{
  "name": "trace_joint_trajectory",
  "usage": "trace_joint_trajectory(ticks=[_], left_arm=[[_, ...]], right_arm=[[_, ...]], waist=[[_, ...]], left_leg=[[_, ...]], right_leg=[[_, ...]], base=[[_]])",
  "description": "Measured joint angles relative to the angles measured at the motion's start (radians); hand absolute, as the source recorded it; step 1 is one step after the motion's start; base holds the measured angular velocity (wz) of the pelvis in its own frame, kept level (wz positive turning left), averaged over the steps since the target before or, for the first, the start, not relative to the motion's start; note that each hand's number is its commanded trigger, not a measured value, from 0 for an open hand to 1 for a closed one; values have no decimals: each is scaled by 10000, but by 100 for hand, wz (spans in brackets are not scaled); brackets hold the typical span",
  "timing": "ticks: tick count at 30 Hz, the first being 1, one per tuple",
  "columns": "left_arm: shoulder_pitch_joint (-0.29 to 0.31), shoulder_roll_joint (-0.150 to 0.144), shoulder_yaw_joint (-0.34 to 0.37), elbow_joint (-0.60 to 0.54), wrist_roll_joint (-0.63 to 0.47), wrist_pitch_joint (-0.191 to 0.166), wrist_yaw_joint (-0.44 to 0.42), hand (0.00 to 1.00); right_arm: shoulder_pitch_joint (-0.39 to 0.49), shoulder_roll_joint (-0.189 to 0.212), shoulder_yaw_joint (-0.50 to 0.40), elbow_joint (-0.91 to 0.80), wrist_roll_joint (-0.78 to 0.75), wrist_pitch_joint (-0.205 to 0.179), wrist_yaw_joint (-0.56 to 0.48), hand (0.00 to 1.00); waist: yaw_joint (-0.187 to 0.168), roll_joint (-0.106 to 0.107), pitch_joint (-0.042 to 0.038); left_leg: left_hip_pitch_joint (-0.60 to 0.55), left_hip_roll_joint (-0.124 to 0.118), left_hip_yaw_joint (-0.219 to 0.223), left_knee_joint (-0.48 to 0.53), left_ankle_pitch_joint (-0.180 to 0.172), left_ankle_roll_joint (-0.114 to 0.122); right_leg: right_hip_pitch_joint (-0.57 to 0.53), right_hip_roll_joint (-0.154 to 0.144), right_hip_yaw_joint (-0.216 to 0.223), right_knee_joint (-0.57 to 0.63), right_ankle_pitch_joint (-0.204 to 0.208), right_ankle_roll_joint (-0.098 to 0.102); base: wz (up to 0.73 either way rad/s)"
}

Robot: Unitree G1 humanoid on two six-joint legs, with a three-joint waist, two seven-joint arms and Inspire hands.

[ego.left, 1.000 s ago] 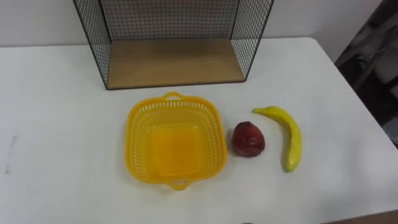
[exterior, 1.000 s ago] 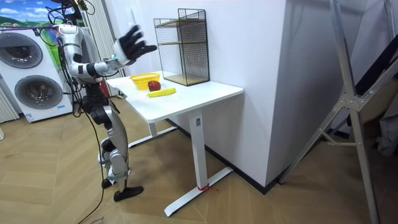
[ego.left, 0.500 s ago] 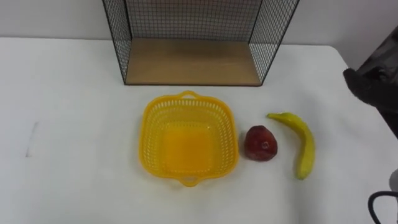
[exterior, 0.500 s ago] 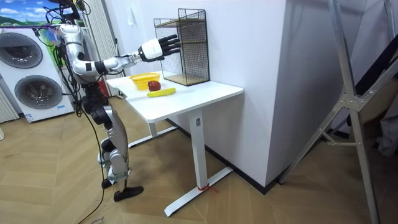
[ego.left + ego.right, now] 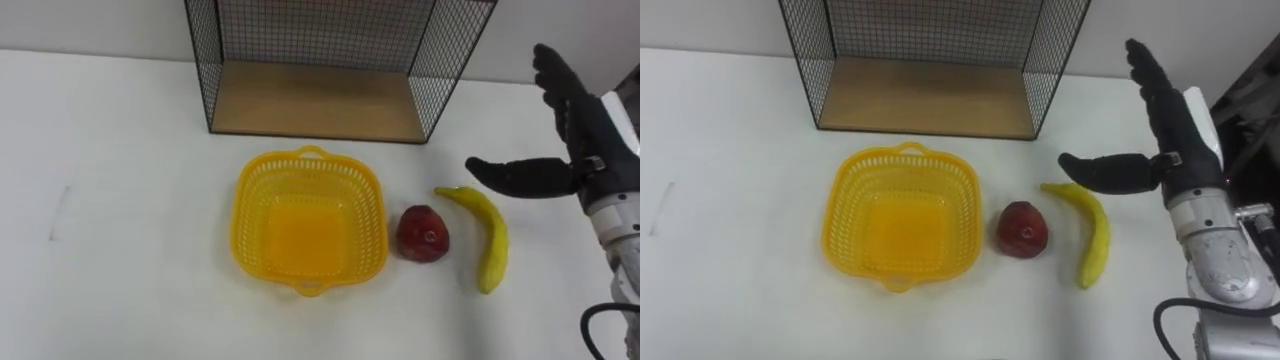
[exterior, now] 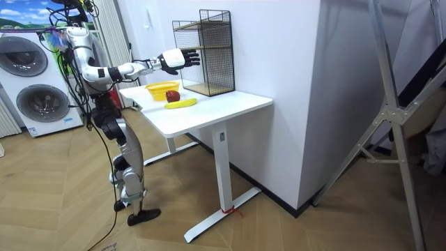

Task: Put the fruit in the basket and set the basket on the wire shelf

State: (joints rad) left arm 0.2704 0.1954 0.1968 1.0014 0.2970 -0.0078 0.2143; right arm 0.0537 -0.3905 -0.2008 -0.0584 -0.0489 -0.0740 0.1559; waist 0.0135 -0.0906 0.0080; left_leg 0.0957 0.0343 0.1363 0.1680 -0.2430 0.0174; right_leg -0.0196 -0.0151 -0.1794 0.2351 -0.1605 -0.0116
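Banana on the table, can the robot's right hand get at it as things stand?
Probably yes. The right hand is open, fingers straight, close by the banana on its right side. Nothing lies between them; the red fruit sits apart on the banana's left.

Empty basket (image 5: 254, 218); red fruit (image 5: 423, 233), banana (image 5: 488, 240) beside; wire shelf (image 5: 315, 100) behind

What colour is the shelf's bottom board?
Light wood brown board inside the black wire shelf; clearest in the left eye view.

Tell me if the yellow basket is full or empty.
Empty: the yellow basket shows a bare bottom; the red fruit and the banana lie on the table to its right.
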Motion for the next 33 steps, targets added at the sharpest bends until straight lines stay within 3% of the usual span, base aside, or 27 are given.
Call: trace_joint_trajectory(ticks=[7,18,22,27,33], left_arm=[[-67,94,-128,-4,4,0,0,0],[-94,97,-357,27,12,8,3,0],[-45,95,-454,182,14,15,6,0],[-109,98,-697,341,9,86,18,0],[-169,72,-840,346,10,102,12,0]], right_arm=[[11,1,242,46,-334,111,650,0],[79,13,664,156,-245,117,901,0],[79,24,676,161,199,290,1306,0],[78,120,691,606,1709,334,1458,0],[163,629,888,1448,3003,336,1540,0]], waist=[[67,-17,-16],[255,142,-35],[244,230,-67],[234,255,-36],[234,296,-62]], left_leg=[[11,8,6,-3,0,0],[59,41,-19,23,2,-3],[228,60,-61,21,2,-3],[262,47,-149,-14,-4,-6],[104,47,-278,29,-1,-9]], right_leg=[[37,4,-6,-58,7,2],[177,0,-95,-178,96,-9],[452,2,-174,-331,148,-14],[547,-2,-230,-369,155,-9],[554,32,-294,-624,259,-4]], base=[[0],[0],[4],[6],[3]])
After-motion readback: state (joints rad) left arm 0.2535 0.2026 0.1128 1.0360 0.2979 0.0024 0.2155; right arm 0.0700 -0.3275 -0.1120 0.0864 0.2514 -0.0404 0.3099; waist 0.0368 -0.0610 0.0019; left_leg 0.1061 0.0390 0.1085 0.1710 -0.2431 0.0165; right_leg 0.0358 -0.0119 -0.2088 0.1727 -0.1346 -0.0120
